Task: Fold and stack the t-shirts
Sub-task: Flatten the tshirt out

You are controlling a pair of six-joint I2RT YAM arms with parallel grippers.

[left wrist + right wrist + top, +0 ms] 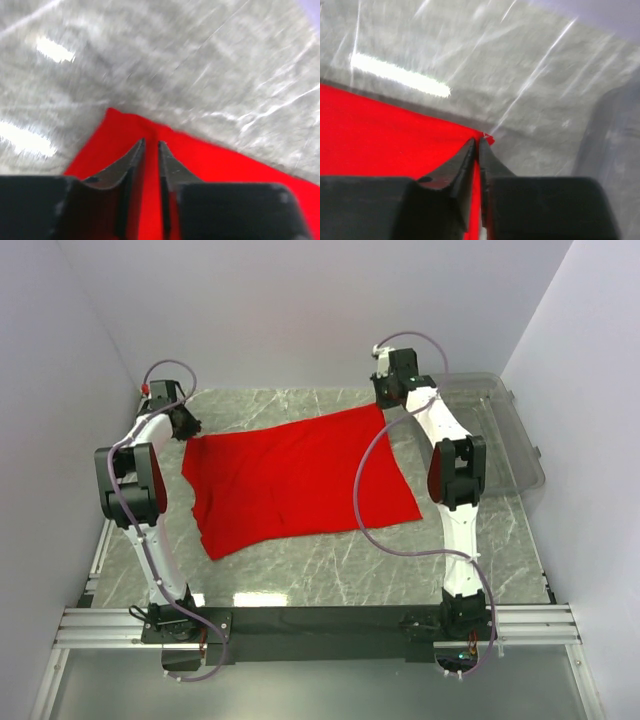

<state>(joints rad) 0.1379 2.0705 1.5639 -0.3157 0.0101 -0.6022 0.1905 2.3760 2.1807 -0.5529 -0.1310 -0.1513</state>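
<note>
The red t-shirt (295, 480) lies spread out flat on the grey worktop (330, 570), between the two arms. The left hand (151, 145) is at the far left corner of the shirt. Its fingers are nearly closed, with only a thin gap, and red cloth shows in that gap, so I think it is pinching the corner. The right hand (476, 142) is at the far right corner. Its fingers are squeezed almost together right on the edge of the cloth, with a bit of red poking out past the tips. To me this looks like the end of spreading the shirt out. Next, both hands need to open, let go of the far corners and move off, leaving the shirt spread out. The clear bin (505, 435) sits to the right, just beside the shirt, and I see nothing in it.
</note>
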